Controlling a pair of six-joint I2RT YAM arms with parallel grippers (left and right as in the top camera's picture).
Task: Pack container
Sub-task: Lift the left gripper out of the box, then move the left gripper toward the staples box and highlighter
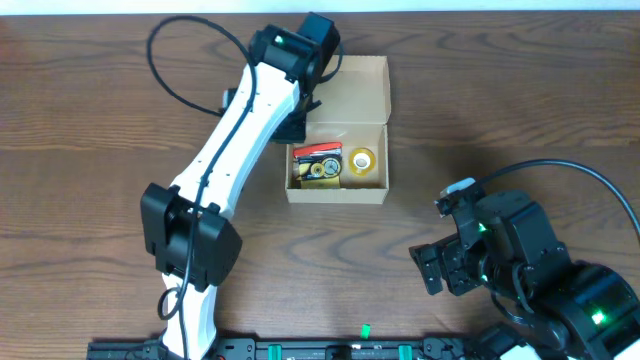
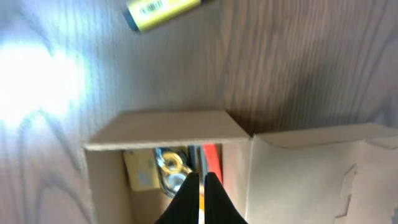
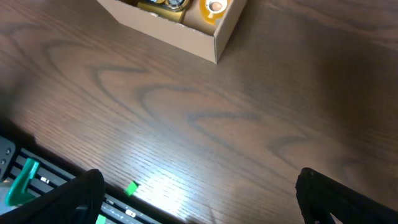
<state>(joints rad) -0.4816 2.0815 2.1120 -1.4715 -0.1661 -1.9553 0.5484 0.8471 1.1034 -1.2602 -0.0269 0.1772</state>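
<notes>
Left fingers (image 2: 186, 202) are pressed together, only a thin sliver showing between the tips, and they hang over the left end of the open container (image 1: 336, 194). Below them inside are a red item (image 1: 316, 151) and some gold-coloured pieces. Right fingers (image 3: 74, 198) are spread wide, high over bare worktop (image 3: 205, 118), well apart from the container. It sits at the far middle of the worktop, lid (image 1: 352, 90) folded back on the far side. A yellow tape roll (image 1: 361, 160) lies in its right end. Outside it lies a blurred yellow-and-black item (image 2: 158, 11).
</notes>
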